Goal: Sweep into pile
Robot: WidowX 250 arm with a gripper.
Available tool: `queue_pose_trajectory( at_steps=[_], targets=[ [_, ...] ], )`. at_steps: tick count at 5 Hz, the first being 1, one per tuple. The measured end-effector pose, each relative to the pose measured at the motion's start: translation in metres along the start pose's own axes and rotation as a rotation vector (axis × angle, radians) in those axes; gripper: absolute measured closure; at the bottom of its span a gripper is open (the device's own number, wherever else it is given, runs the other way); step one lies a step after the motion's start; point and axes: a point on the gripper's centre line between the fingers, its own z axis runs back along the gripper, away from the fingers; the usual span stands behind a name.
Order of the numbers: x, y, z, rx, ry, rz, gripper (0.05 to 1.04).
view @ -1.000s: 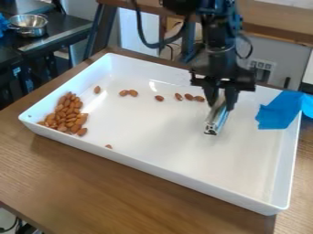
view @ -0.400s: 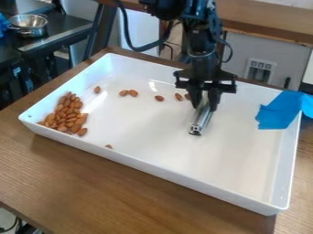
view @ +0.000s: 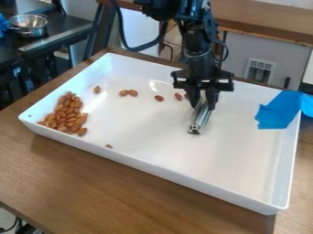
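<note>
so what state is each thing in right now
White rectangular tray, right way up
Silvery metal bar, gripped, slanting
Black two-finger pincer, shut on the bar
Brown almond pile, heaped in the tray
Loose brown almonds, scattered
Blue tape, creased over the tray's rim
Round steel bowl, upright

Robotics lab, by the look — cabled black robot arm (view: 198,43), wooden table (view: 122,183), dark workbench (view: 61,33) behind

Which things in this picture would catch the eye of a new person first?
Probably the large white tray on the wooden table, with a pile of brown almonds at its left end. Next, the black gripper over the tray, holding a shiny metal bar, and bright blue tape at the right.
</note>
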Motion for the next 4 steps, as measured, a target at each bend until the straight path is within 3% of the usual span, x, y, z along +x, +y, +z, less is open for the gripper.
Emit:
queue_pose_trajectory(
  at_steps=[1, 2, 3, 4],
  targets=[
    [0.004, 0.027, 0.003, 0.002, 0.010, 0.089, 0.714],
    [0.005, 0.082, 0.012, 0.007, 0.035, 0.230, 0.714],
    [0.004, 0.104, 0.015, 0.014, 0.038, 0.298, 0.714],
    [0.005, 0.122, 0.022, 0.036, 0.033, 0.516, 0.714]
  ],
)
